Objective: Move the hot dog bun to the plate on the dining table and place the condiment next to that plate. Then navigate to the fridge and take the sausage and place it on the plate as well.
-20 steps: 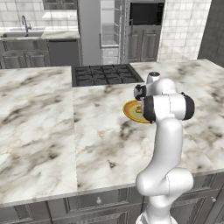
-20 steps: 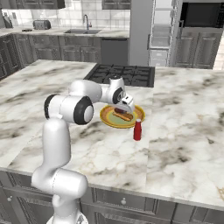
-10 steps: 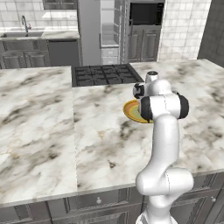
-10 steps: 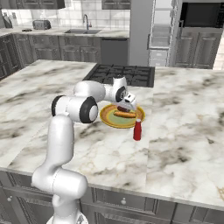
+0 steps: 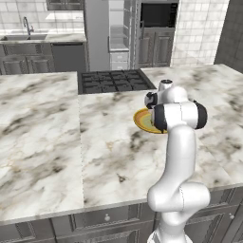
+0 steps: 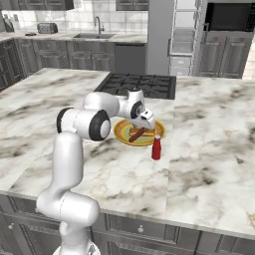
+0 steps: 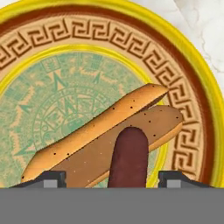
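The yellow-gold plate (image 7: 199, 78) (image 6: 119, 133) (image 5: 141, 119) lies on the marble dining table (image 6: 209, 149) just in front of the cooktop. On it rests the tan hot dog bun (image 7: 100, 131) (image 6: 141, 132), with the reddish-brown sausage (image 7: 128, 159) (image 6: 134, 136) lying across its near side. My gripper (image 7: 112, 178) (image 6: 146, 119) hovers low over the plate, open, with clear gaps between the sausage and each fingertip (image 7: 50, 177). The red condiment (image 6: 156, 148) with its white cap stands upright right beside the plate's front right rim.
A black cooktop (image 6: 142, 84) (image 5: 114, 80) is inset in the table just behind the plate. The pale grey fridge (image 6: 160, 35) stands at the back wall, a dark wall oven (image 6: 224, 17) to its right and a sink counter (image 6: 94, 37) to its left.
The jaws have spread apart and the sausage now lies free on the bun. The hand has shifted slightly over the plate.
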